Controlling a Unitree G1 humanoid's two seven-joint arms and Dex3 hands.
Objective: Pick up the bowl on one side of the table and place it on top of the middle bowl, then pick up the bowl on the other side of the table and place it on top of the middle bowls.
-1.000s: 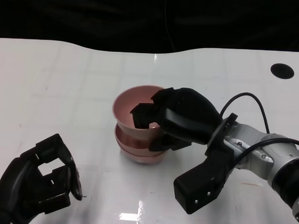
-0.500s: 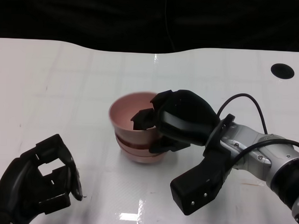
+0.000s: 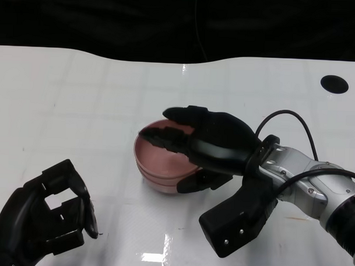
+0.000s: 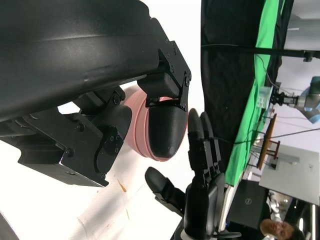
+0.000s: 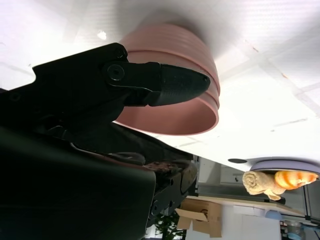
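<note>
Several pink bowls [image 3: 161, 167] sit nested in one stack near the middle of the white table [image 3: 80, 89] in the head view, mouths facing straight up, so the stack's axis stands upright and nothing leans. The right hand [image 3: 203, 142] lies flat over the stack's right part, its fingers [image 3: 165, 137] stretched out toward the picture's left across the top bowl's open mouth and apart from one another, while a thumb shows below against the stack's near right side; whether the fingers touch the rim cannot be told. The silver right forearm [image 3: 307, 184] runs off to the lower right, with a black cable looping above it. The left hand [image 3: 43, 221] rests at the lower left, well apart from the bowls, fingers loosely curled and parted around nothing. A dark round hole [image 3: 335, 84] marks the table's far right. In the left wrist view, the left hand's own fingers [image 4: 165, 125] fill the front with the pink stack [image 4: 137, 132] showing behind them, and the right hand [image 4: 202, 165] reaches in with straight fingers beside it; a green cloth [image 4: 250, 100] hangs beyond the table. In the right wrist view, the stacked rims [image 5: 185, 80] show as close rings, and one black fingertip [image 5: 180, 85] of the right hand lies across them, holding nothing.
</note>
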